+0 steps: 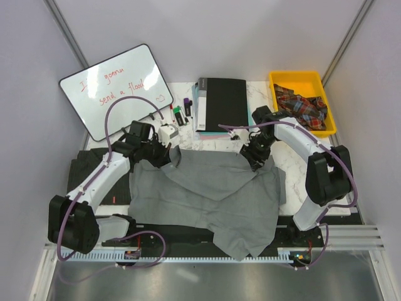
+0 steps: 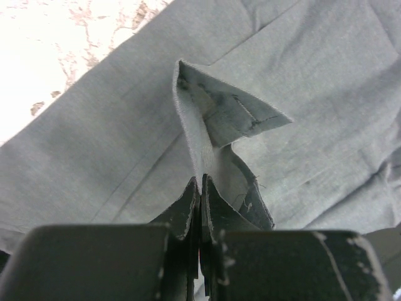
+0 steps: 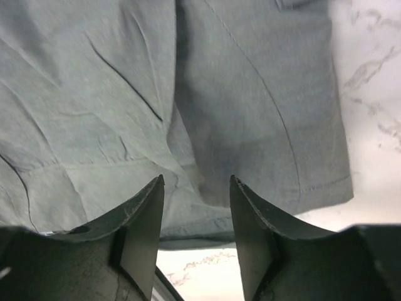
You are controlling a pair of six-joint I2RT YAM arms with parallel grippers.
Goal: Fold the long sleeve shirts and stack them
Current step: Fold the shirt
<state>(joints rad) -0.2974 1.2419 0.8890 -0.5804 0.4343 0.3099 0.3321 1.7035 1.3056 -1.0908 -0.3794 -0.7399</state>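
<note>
The plain mid-grey shirt (image 1: 210, 200) lies spread and rumpled over the middle of the table. My left gripper (image 1: 164, 156) is at its upper left edge, shut on a pinched fold of the grey cloth (image 2: 213, 119), which stands up from the fingertips (image 2: 188, 207). My right gripper (image 1: 254, 158) is open over the shirt's upper right edge, with nothing between its fingers (image 3: 150, 213); grey cloth (image 3: 94, 94) lies below it. Dark material shows at the left and along the front edge.
A black book with a teal edge (image 1: 220, 103) lies at the back centre, with markers (image 1: 180, 115) beside it. A whiteboard (image 1: 116, 88) leans at the back left. A yellow bin (image 1: 285, 79) holding plaid cloth sits at the back right. Marble table (image 3: 376, 63) shows at the right.
</note>
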